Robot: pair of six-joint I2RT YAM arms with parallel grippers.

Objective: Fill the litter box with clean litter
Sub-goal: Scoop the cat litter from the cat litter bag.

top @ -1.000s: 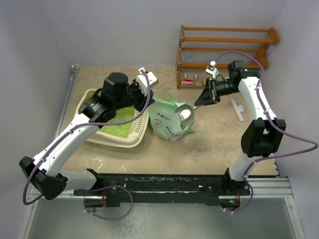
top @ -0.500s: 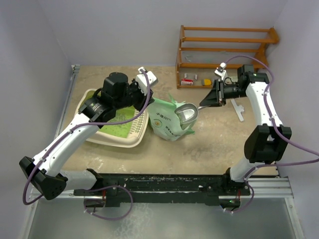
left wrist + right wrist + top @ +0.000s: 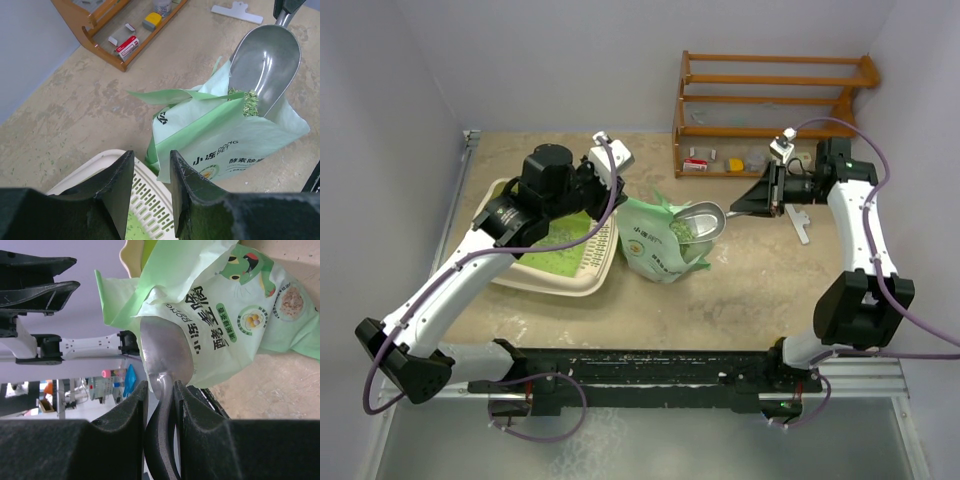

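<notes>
The litter box (image 3: 582, 283) lies at the left, cream-rimmed with a green floor; its slotted grille (image 3: 148, 199) shows under my left gripper (image 3: 151, 157). That gripper (image 3: 604, 188) hovers open over the box's right end, nothing between its fingers. An open light green bag (image 3: 655, 250) stands beside the box. My right gripper (image 3: 767, 196) is shut on the handle of a metal scoop (image 3: 165, 352). The scoop's bowl (image 3: 267, 60) rests in the bag's mouth. A small heap of clean litter (image 3: 244, 98) sits at the bowl's lip.
A wooden rack (image 3: 770, 100) stands at the back right with small packets on its lowest shelf, among them a red and white box (image 3: 128, 45). A white clip (image 3: 798, 219) lies on the table near the right arm. Walls close in left and right.
The right arm has drawn back to the right, pulling the scoop up out of the bag so its bowl now shows litter. The left arm has barely moved.
</notes>
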